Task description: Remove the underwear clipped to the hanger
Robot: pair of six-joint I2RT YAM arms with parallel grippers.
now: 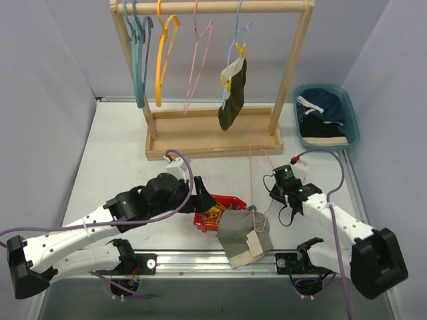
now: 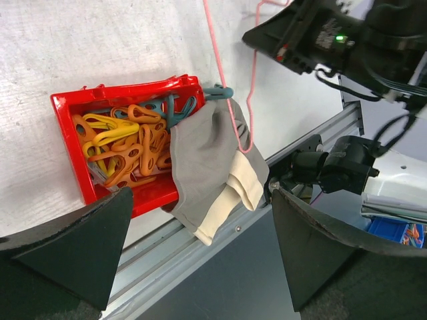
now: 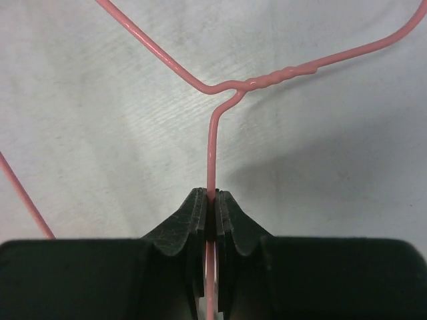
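Note:
The grey-beige underwear (image 1: 243, 239) lies bunched at the table's near edge, half over the red clip tray (image 1: 200, 219). It hangs on a pink wire hanger (image 1: 257, 167), held there by a teal clip (image 2: 217, 92). In the left wrist view the grey-beige underwear (image 2: 210, 157) lies beyond my left gripper (image 2: 200, 260), which is open and empty above it. My right gripper (image 3: 212, 200) is shut on the pink hanger's side arm, just below the neck (image 3: 212, 147). The dark olive-black underwear (image 1: 233, 93) hangs clipped to a blue hanger on the rack. The navy underwear (image 1: 328, 105) lies in the blue bin.
The wooden rack (image 1: 213, 137) stands at the back with teal, orange and pink empty hangers. The red tray (image 2: 70, 107) holds several orange and yellow clips (image 2: 127, 143). The blue bin (image 1: 351, 130) is at the back right. A metal rail (image 1: 200, 257) runs along the near edge.

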